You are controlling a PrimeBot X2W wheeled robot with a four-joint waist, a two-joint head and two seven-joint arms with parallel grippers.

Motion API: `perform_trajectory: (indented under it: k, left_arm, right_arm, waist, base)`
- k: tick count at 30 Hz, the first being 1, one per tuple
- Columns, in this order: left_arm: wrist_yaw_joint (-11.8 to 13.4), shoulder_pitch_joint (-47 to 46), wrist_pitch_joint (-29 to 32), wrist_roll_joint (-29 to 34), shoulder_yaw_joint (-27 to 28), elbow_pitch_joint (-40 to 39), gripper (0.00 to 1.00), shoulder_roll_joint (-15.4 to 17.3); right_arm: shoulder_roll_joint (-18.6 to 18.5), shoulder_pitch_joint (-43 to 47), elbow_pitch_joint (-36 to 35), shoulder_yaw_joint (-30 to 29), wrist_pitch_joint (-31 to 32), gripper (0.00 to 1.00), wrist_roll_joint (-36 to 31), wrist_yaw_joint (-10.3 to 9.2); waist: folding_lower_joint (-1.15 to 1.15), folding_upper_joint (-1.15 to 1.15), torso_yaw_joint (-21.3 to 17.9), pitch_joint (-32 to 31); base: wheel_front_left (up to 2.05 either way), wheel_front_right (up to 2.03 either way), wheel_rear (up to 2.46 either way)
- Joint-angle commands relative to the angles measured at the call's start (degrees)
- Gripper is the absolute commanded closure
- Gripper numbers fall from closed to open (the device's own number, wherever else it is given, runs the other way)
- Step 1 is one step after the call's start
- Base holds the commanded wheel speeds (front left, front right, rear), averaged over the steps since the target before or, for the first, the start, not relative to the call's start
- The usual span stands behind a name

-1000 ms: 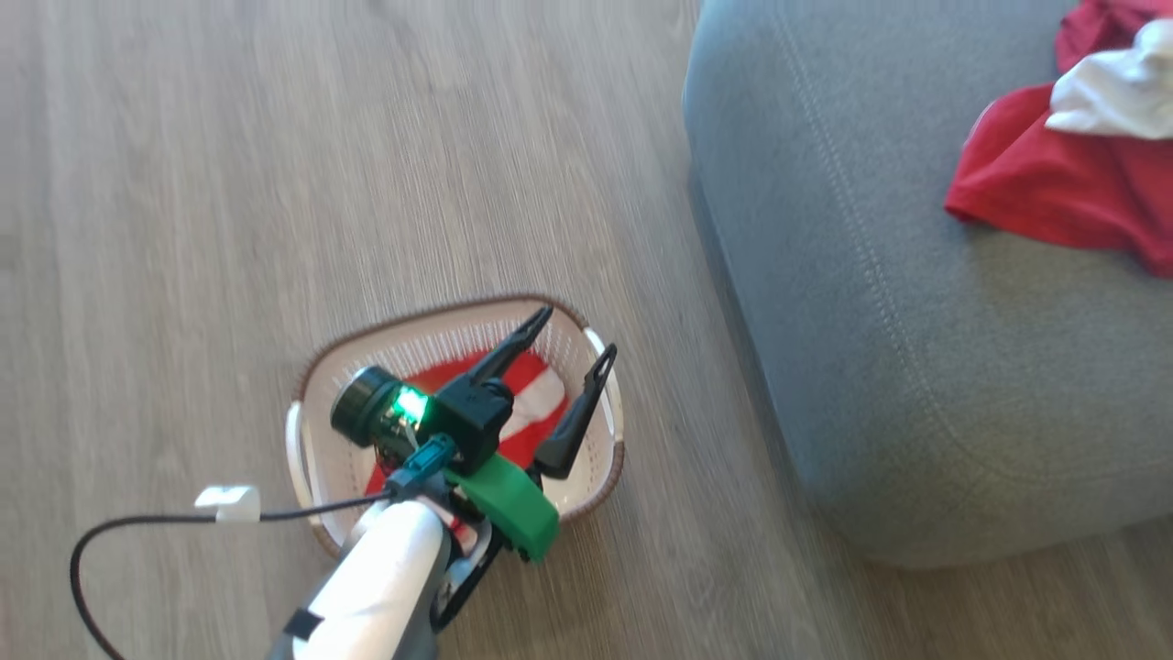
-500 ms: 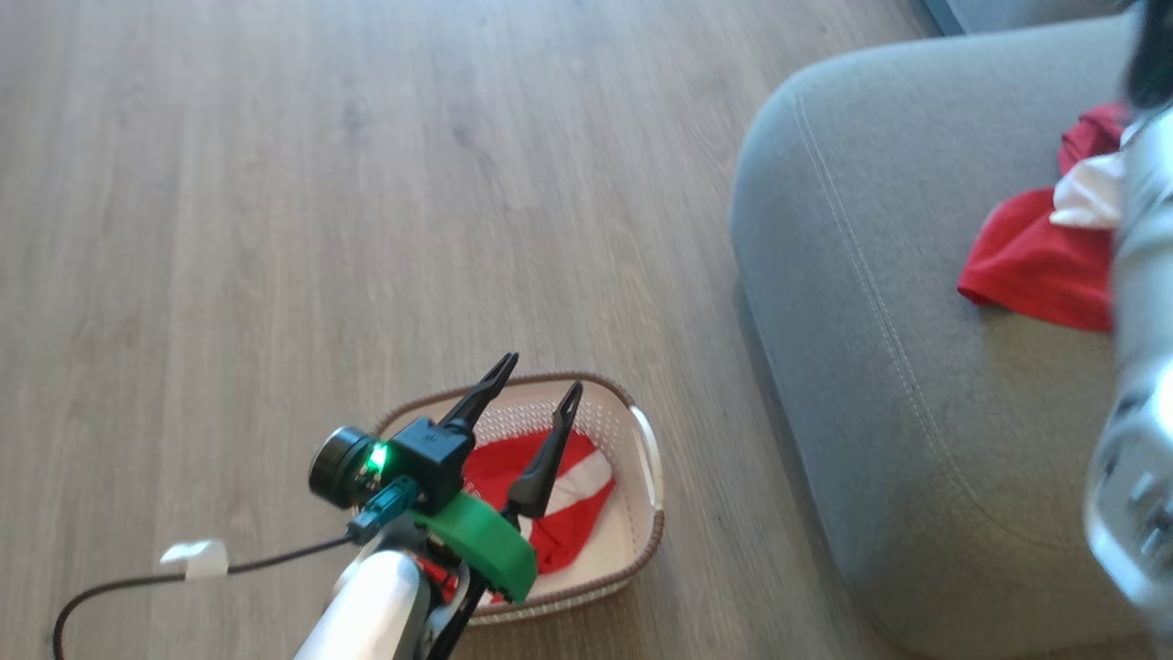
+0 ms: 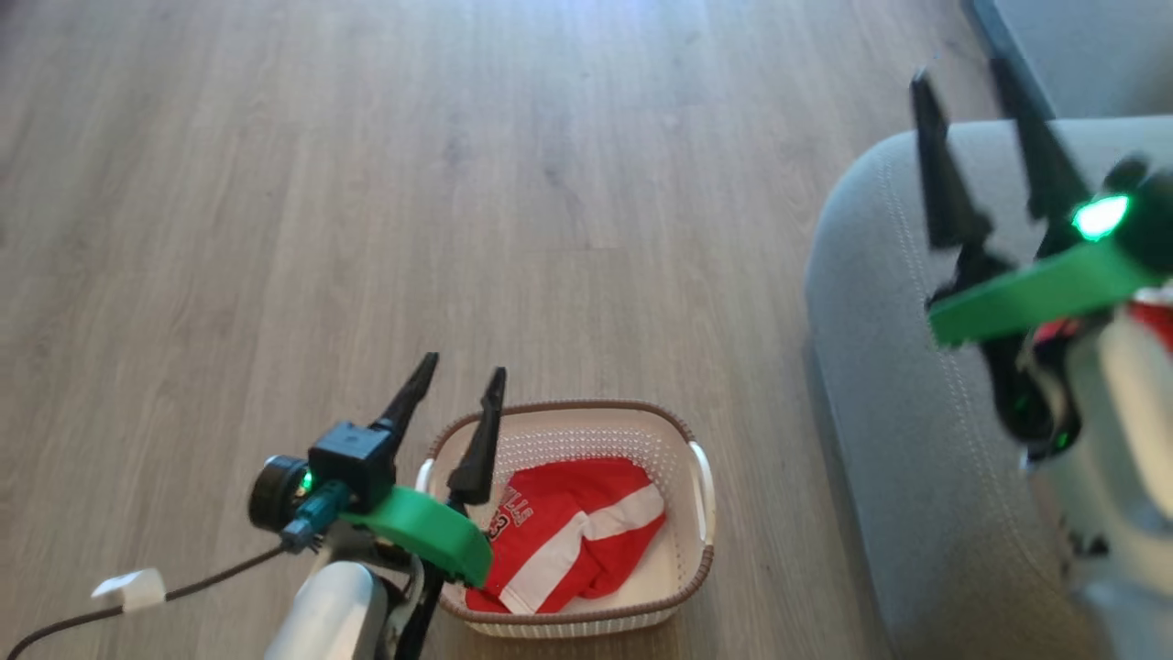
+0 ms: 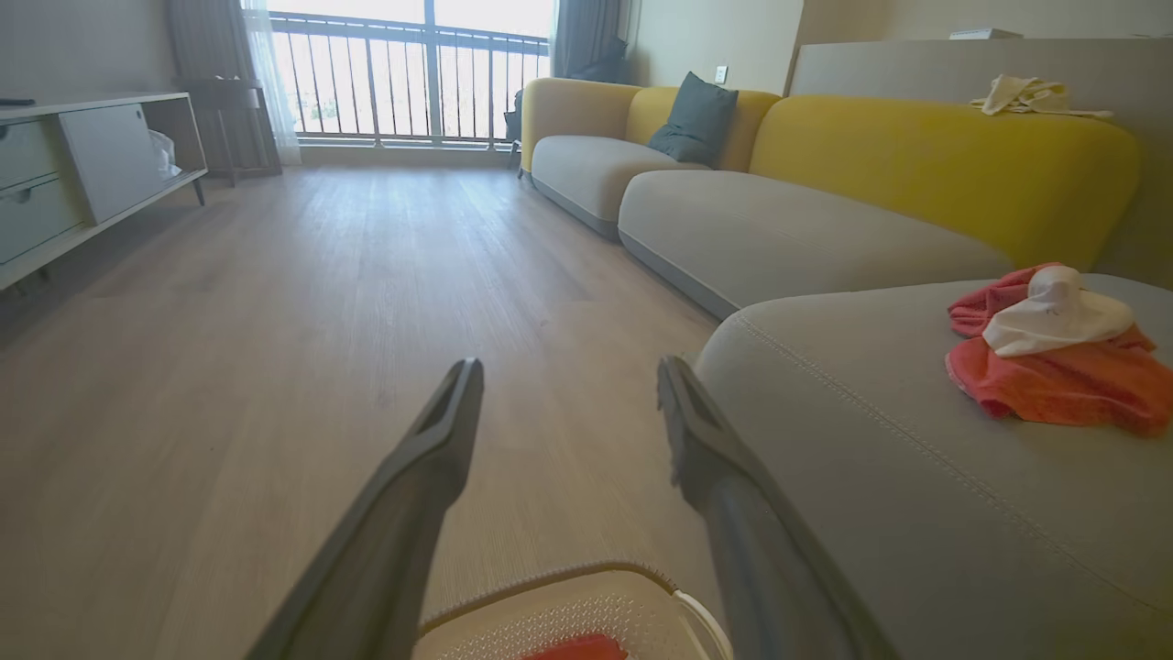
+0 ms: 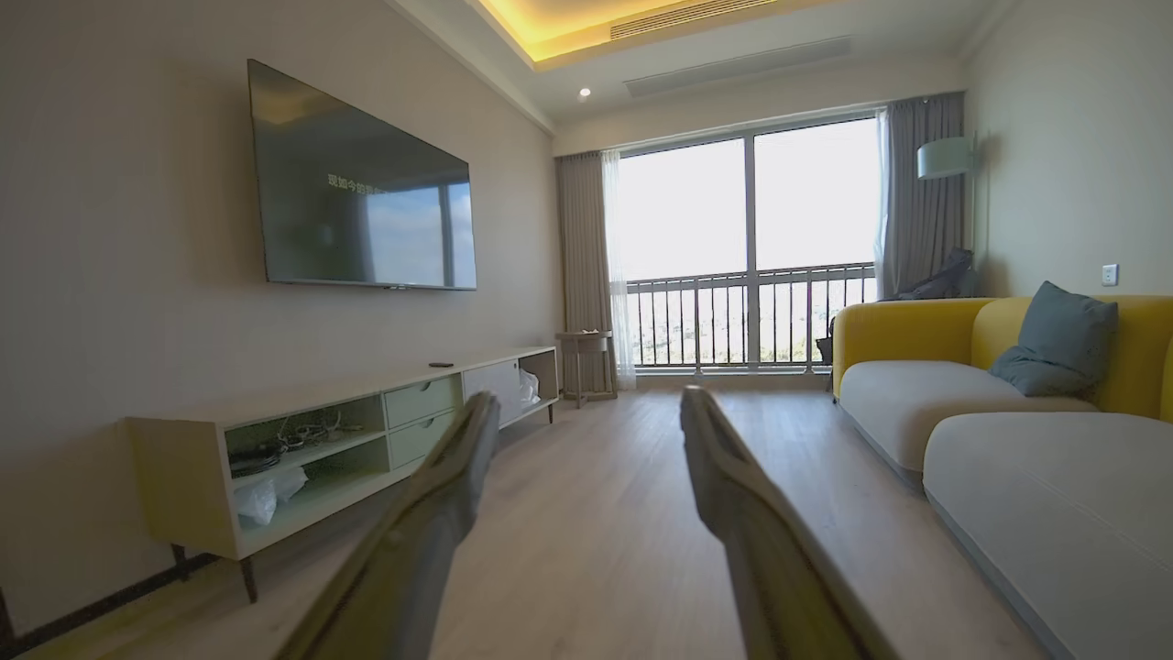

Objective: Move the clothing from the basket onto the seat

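The jersey (image 3: 568, 532) in the basket (image 3: 568, 406) looks soft and light, probably best pinched at a raised middle fold; the left gripper (image 3: 464, 365), above the basket's rim, and the right gripper (image 3: 959, 73) stand spread.

Low at the left of the head view: left claw (image 3: 465, 364), two long dark tapered fingers parted, nothing between them, tips pointing up and a little right. Behind the fingers, a black block with a small green light, a curved green plastic bracket (image 3: 426, 532), then a pale rounded forearm (image 3: 325, 614) leaving by the bottom edge. At the right edge, large and blurred: right claw (image 3: 959, 73), dark fingers likewise apart and empty, tips up, above a flat green plate (image 3: 1035, 289) with a bright green light. Same wide gap between the fingers in both wrist views.
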Motion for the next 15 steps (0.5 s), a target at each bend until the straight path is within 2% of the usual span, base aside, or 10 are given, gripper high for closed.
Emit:
perform_trajectory:
  k: [1, 4, 9, 10, 15]
  left_arm:
    - [1.0, -1.3, -0.3, -0.4, 2.6, -2.5, 0.00, 0.0]
    - [2.5, -1.0, -0.3, -0.6, 4.0, -2.6, 0.00, 0.0]
    - [6.1, 0.7, -0.3, -0.4, 7.1, -2.5, 0.00, 0.0]
    - [6.1, 0.7, -0.3, -0.4, 7.1, -2.5, 0.00, 0.0]
    - [10.7, 3.0, -0.3, -0.1, 10.3, -3.6, 0.00, 0.0]
  right_arm:
    - [0.2, 2.0, -2.2, 0.3, -0.2, 0.00, 0.3, -0.01]
    - [1.6, 6.8, -2.1, -1.4, -0.5, 0.00, -1.3, -0.01]
    - [7.5, 14.5, -2.0, -4.3, -0.8, 0.00, -4.1, -0.01]
    - [7.5, 14.5, -2.0, -4.3, -0.8, 0.00, -4.1, -0.01]
    - [12.2, 20.9, -3.4, -7.9, -0.8, 0.00, -7.9, -0.01]
  waist:
    - [0.01, 0.00, 1.4, -0.5]
    - [0.01, 0.00, 3.2, -0.8]
    - [0.01, 0.00, 5.3, -1.6]
    - [0.01, 0.00, 5.3, -1.6]
    - [0.01, 0.00, 5.9, -2.0]
  base:
    - [0.00, 0.00, 0.00]
    - [0.00, 0.00, 0.00]
    - [0.00, 0.00, 0.00]
    - [0.00, 0.00, 0.00]
    - [0.00, 0.00, 0.00]
